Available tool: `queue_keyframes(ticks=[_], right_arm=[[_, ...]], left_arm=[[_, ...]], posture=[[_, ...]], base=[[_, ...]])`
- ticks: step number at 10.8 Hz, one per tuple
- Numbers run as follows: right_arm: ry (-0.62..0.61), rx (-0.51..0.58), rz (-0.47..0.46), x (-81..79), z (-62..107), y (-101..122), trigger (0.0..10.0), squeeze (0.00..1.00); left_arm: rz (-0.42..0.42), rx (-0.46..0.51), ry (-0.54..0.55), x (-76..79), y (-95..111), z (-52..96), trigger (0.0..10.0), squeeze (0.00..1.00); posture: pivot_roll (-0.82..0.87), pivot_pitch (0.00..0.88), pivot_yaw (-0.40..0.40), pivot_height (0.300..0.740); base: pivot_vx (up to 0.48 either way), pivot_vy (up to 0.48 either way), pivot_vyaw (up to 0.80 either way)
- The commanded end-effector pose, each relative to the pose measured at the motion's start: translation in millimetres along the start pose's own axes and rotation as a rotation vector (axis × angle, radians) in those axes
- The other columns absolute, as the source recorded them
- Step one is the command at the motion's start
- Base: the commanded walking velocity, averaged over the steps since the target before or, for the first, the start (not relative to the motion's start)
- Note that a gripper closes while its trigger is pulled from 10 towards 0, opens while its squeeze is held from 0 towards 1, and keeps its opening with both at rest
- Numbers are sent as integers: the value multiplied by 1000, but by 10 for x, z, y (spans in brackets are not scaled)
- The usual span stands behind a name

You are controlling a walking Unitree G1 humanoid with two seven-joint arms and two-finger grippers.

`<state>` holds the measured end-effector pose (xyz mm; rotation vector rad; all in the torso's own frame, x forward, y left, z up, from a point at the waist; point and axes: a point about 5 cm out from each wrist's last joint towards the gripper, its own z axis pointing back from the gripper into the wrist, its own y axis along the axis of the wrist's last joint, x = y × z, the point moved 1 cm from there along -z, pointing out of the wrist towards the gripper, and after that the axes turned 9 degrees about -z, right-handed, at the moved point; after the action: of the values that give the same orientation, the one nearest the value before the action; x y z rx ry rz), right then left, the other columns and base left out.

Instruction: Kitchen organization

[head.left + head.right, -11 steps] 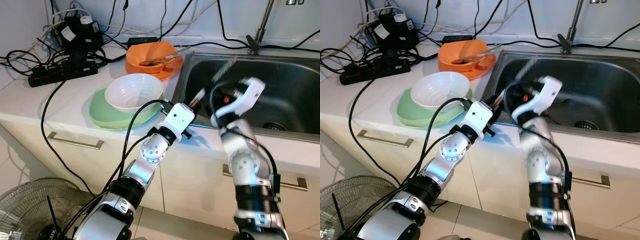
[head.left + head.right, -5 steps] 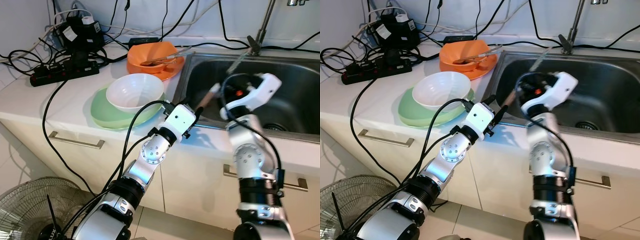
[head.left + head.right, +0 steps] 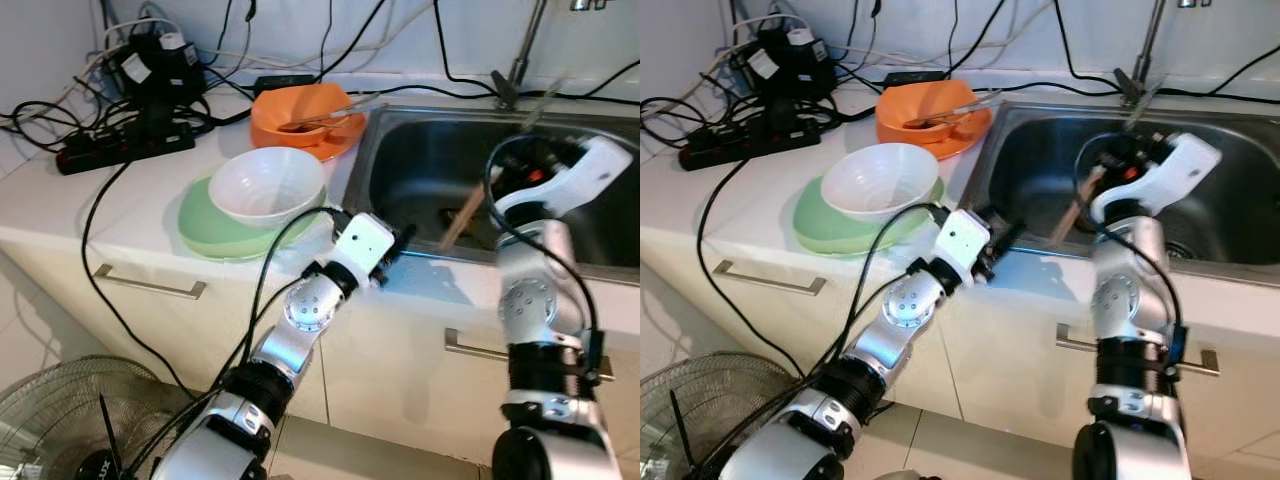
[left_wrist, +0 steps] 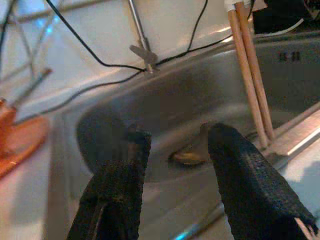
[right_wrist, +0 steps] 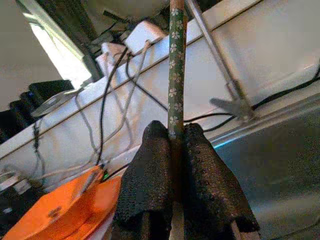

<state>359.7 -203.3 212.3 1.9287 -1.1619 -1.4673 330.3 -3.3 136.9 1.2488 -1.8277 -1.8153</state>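
Over the sink [image 3: 600,260]: right gripper [image 5: 172,150], fingers clamped on chopsticks [image 3: 462,218] slanting down into the basin. At the sink's front edge: left gripper [image 4: 175,165], fingers parted, empty. On the bench [image 3: 120,200]: white bowl [image 3: 266,185] on green plate [image 3: 205,225], orange dish [image 3: 305,110], tangled cables [image 3: 60,120]. Chopstick tips blurred.

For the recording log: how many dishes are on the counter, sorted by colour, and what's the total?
Orange: 2, an orange bowl on an orange plate
White: 1, a white bowl
Green: 1, a green plate under the white bowl
Total: 4
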Motion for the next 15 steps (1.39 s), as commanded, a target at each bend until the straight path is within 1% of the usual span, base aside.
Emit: queue_keyframes(ticks=[1, 2, 4, 5, 6, 8, 9, 11, 12, 13, 14, 15], right_arm=[[1, -31, 35, -1, -8, -79, 10000, 0], [13, -40, 64, 4, -1, -123, 10000, 0], [-2, -46, 94, 53, 11, -192, 10000, 0], [-18, -28, 103, 90, 12, -202, 10000, 0], [-51, 26, 85, 133, -21, -139, 10000, 0], [-86, 73, 83, 163, -67, -52, 10000, 0], [-135, 116, 41, 205, -138, 54, 10000, 0], [-153, 162, -24, 178, -208, 143, 10000, 0], [-169, 176, -12, 184, -215, 145, 10000, 0], [-178, 172, 24, 201, -202, 110, 10000, 0], [-147, 126, 147, 185, -152, -44, 10000, 0], [-110, 106, 229, 146, -112, -140, 10000, 0]], left_arm=[[55, 10, -17, 17, 23, 3, 10000, 0], [77, 13, -55, 39, 29, 13, 10000, 0], [68, 8, -93, 46, 27, 27, 10000, 0], [73, 8, -116, 59, 30, 38, 10000, 0], [77, 4, -144, 95, 36, 48, 10000, 0], [82, 1, -153, 119, 37, 48, 10000, 0], [85, 1, -158, 133, 45, 44, 10000, 0], [89, 0, -162, 135, 58, 47, 10000, 0], [90, -1, -163, 141, 59, 48, 10000, 0], [90, 0, -164, 143, 61, 48, 10000, 0], [82, -4, -171, 151, 53, 52, 10000, 0], [87, -12, -184, 162, 41, 63, 10000, 0]], posture=[[34, 0, 97, 740], [37, 0, 96, 740], [41, 0, 93, 740], [43, 0, 93, 740], [46, 0, 92, 740], [43, 0, 92, 740], [43, 0, 93, 740], [43, 0, 92, 740], [43, 0, 92, 740], [45, 0, 90, 740], [47, 0, 90, 740], [52, 0, 89, 740]], base=[[0, 0, 0], [0, 0, 0], [0, 0, 0], [0, 0, 0], [0, 0, 0], [0, 0, 0], [0, 0, 0], [0, 0, 0], [0, 0, 0], [0, 0, 0], [0, 0, 0], [0, 0, 0]])
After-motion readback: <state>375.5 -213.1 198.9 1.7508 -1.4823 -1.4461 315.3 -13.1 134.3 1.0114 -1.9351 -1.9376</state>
